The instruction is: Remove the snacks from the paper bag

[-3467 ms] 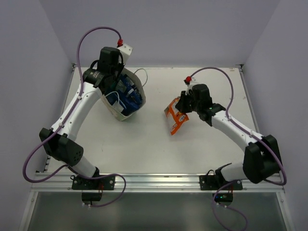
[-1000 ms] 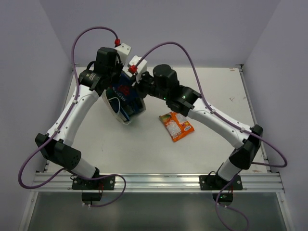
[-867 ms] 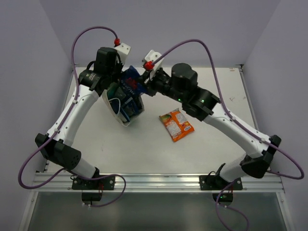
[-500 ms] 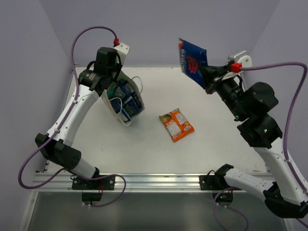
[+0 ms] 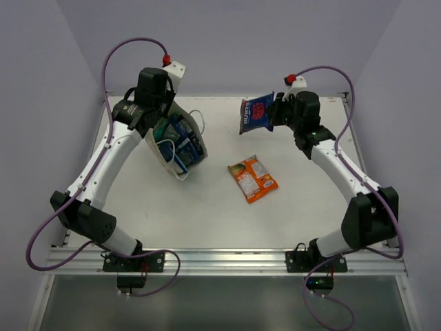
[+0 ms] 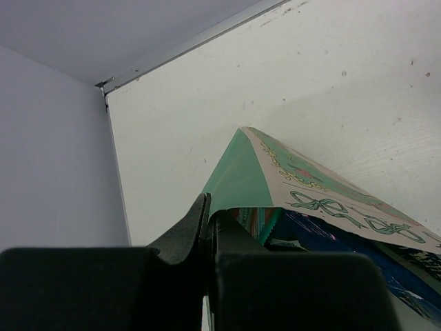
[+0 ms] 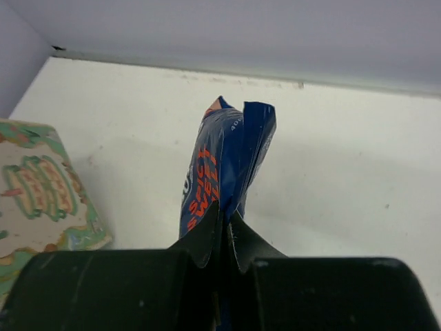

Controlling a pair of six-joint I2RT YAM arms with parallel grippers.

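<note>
The snacks are partly out. One orange packet (image 5: 253, 178) lies flat near the middle of the table (image 5: 310, 207), well apart from the paper bag (image 5: 165, 164). A dark blue packet (image 5: 255, 114) with red lettering hangs in the air over the far part of the table, clear of the bag and to its right.

My right gripper (image 5: 275, 114) has that blue packet by one edge. In the right wrist view the fingers are pressed together on the foil, and the packet (image 7: 213, 165) sticks out ahead of them, folded along its length.

My left gripper (image 5: 155, 103) is at the bag's top, toward the far-left corner of the table. In the left wrist view its fingers (image 6: 200, 221) are closed on the green rim of the bag (image 6: 303, 179), holding the mouth open and tilted toward the middle of the table.

Inside the bag I can see more dark blue packets (image 5: 180, 138), crowded together; I cannot count them from here, but something green sits among them.

By my reckoning one snack is delivered and a second only needs setting down on the table. The rest are yet to be fetched.
</note>
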